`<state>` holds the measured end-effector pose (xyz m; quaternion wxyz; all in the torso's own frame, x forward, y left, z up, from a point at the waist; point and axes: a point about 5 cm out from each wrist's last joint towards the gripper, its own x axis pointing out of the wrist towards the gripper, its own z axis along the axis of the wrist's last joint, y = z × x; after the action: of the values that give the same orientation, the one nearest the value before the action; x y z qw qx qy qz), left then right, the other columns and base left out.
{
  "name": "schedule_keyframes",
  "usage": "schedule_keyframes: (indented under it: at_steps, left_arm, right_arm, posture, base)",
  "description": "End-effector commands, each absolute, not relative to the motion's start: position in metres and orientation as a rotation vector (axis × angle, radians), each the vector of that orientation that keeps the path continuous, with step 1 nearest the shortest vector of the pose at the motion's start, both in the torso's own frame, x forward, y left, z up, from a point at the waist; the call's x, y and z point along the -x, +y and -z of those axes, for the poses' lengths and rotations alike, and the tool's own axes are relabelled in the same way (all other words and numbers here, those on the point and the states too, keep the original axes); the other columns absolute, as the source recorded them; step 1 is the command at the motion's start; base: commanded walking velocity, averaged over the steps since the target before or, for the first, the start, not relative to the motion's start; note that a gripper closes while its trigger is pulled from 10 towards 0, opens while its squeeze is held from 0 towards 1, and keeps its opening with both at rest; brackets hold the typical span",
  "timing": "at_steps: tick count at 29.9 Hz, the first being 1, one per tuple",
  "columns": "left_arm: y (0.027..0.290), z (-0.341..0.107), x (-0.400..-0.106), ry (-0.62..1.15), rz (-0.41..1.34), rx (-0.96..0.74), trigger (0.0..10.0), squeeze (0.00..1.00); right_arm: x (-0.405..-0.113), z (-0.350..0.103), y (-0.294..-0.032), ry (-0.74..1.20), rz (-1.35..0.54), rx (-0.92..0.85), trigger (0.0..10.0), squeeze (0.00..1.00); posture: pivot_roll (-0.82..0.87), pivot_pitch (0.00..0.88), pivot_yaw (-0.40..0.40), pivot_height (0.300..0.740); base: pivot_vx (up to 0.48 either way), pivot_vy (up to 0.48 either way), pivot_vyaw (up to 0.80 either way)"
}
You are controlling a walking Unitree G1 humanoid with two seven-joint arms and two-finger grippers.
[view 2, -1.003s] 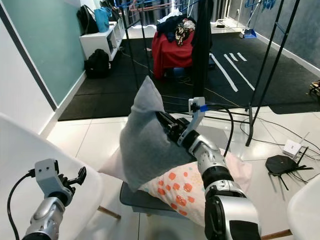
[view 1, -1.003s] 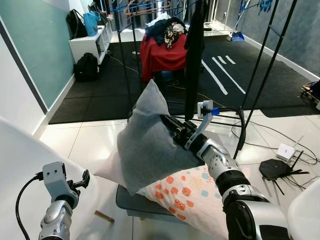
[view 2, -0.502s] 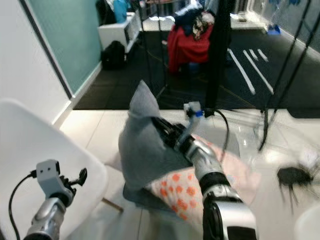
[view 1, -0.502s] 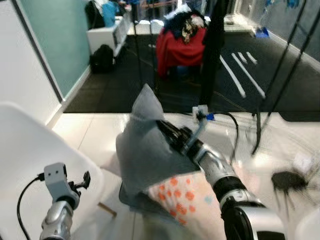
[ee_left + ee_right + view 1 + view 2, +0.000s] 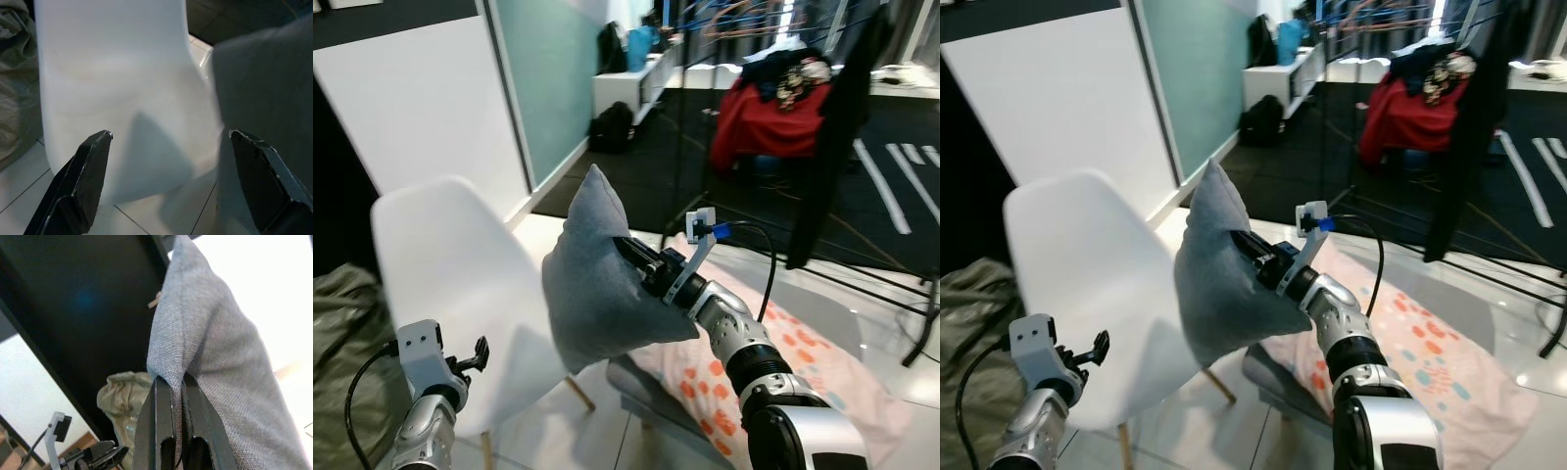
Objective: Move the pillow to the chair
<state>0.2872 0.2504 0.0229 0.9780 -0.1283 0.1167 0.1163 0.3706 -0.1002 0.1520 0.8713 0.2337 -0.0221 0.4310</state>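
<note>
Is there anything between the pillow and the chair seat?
Nothing visible. The right tool holds the grey pillow in the air just beside the white chair, whose seat is bare. The left tool hangs open in front of the chair, lower down.

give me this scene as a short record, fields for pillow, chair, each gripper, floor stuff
pillow: grey pillow, held up in the air, beside the chair's seat
chair: white shell chair with wooden legs, seat bare
right gripper: right gripper, fingers pinched shut on a fold of the pillow
left gripper: left gripper, fingers open, holding nothing, pointed at the chair
floor stuff: patterned cushion with orange and blue spots on a grey seat below the right arm
background: red cloth draped further back
</note>
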Motion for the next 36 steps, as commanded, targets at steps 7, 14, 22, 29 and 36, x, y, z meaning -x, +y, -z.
schedule_keyframes:
  at_steps: [7, 14, 22, 29, 36]
  left_arm:
    - [0.255, -0.021, -0.285, 0.245, -0.258, 0.253, 10.0, 0.00]
    - [0.255, -0.021, -0.285, 0.247, -0.259, 0.254, 10.0, 0.00]
    - [0.253, -0.021, -0.285, 0.239, -0.226, 0.245, 10.0, 0.00]
    - [0.253, -0.021, -0.284, 0.235, -0.221, 0.243, 10.0, 0.00]
    - [0.252, -0.021, -0.283, 0.237, -0.217, 0.242, 10.0, 0.00]
  right_arm:
    - [-0.372, -0.168, -0.091, -0.114, -0.947, -0.487, 10.0, 0.00]
    - [-0.373, -0.165, -0.093, -0.102, -0.920, -0.491, 10.0, 0.00]
    - [-0.380, -0.153, -0.108, -0.037, -0.687, -0.498, 10.0, 0.00]
    - [-0.381, -0.149, -0.113, -0.026, -0.648, -0.501, 10.0, 0.00]
    - [-0.381, -0.151, -0.113, -0.030, -0.658, -0.510, 10.0, 0.00]
  posture:
    - [-0.02, 0.060, 0.002, 0.740]
    - [-0.02, 0.061, 0.002, 0.740]
    - [-0.02, 0.052, 0.004, 0.740]
    - [-0.02, 0.048, 0.007, 0.740]
    - [-0.02, 0.042, 0.008, 0.740]
  base:
    - [0.000, 0.000, 0.78]
    - [0.000, 0.000, 0.78]
    - [0.180, 0.000, 0.16]
    - [0.438, 0.000, 0.00]
    - [0.440, 0.000, 0.00]
